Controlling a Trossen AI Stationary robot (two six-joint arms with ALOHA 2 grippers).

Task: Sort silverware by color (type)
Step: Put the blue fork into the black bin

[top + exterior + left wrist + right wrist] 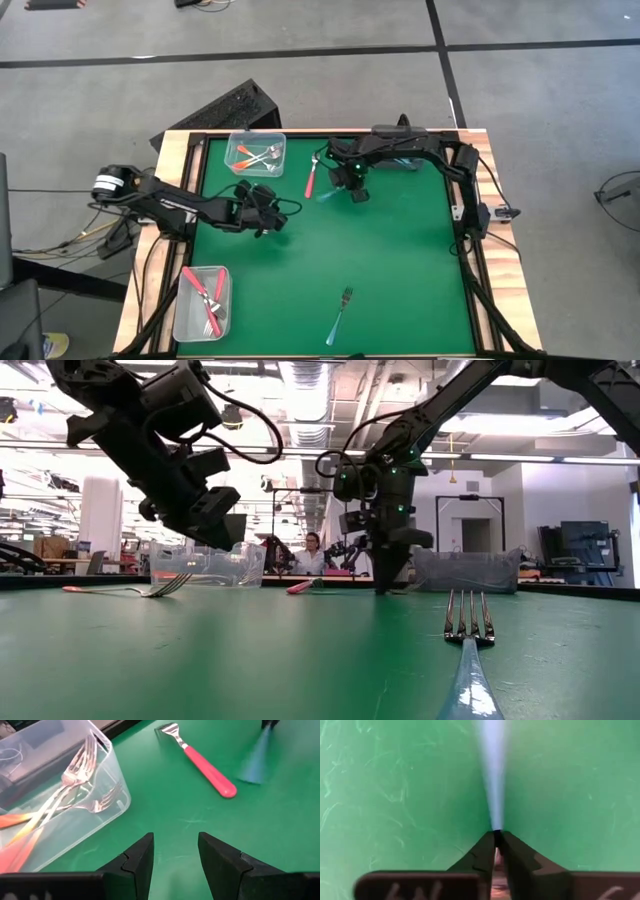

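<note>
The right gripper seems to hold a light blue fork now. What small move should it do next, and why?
Probably lift it straight up a little. The right gripper is shut on the light blue fork, low over the green mat. The red fork lies close beside it, so rising first should clear that before carrying. The left gripper waits open near the clear bin.

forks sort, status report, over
Right end effector shut on light blue fork. Left end effector open, empty, beside orange-fork bin. Red fork lying close by.
</note>
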